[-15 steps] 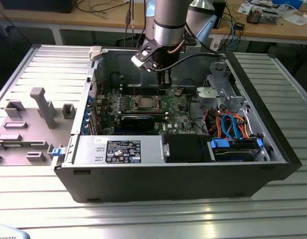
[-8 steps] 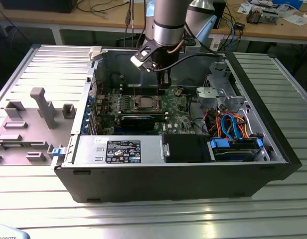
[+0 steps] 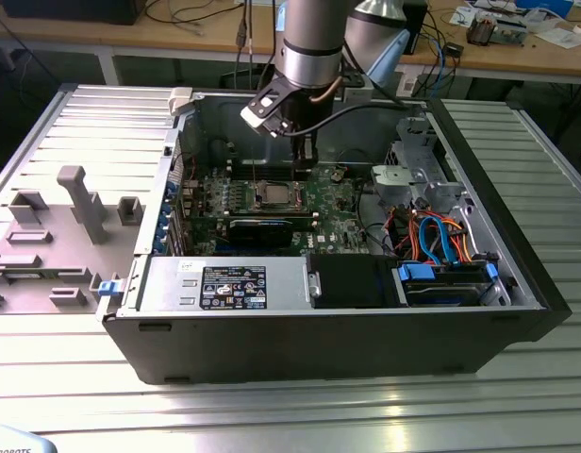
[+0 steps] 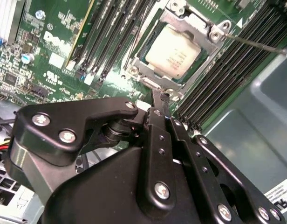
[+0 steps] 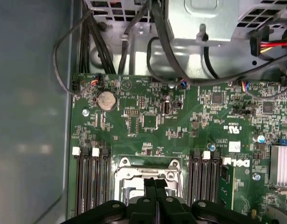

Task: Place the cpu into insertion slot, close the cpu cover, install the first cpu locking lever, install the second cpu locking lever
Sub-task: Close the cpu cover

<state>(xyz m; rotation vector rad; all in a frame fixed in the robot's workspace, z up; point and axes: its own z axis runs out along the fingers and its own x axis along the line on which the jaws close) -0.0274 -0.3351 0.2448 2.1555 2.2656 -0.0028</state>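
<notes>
Exterior view: the open computer case (image 3: 319, 344) holds the motherboard (image 3: 340, 203), a power supply (image 3: 234, 283) along its near wall and a bay of blue and orange cables (image 3: 432, 236) at the exterior view's right. The cpu (image 3: 274, 195) sits in its socket mid-board, my gripper (image 3: 307, 162) hanging close beside it. Second wrist view: the cpu (image 4: 174, 51) fills the socket, the cpu cover (image 4: 150, 77) lying flat as a frame round it. My gripper (image 4: 162, 99) is pinched narrow, nothing between its fingers, tips at the cover's edge. A thin lever (image 4: 255, 43) juts over the memory slots (image 4: 227, 70). First wrist view: my gripper (image 5: 155, 184), fingers together, hangs over the cpu cover (image 5: 134, 175)
</notes>
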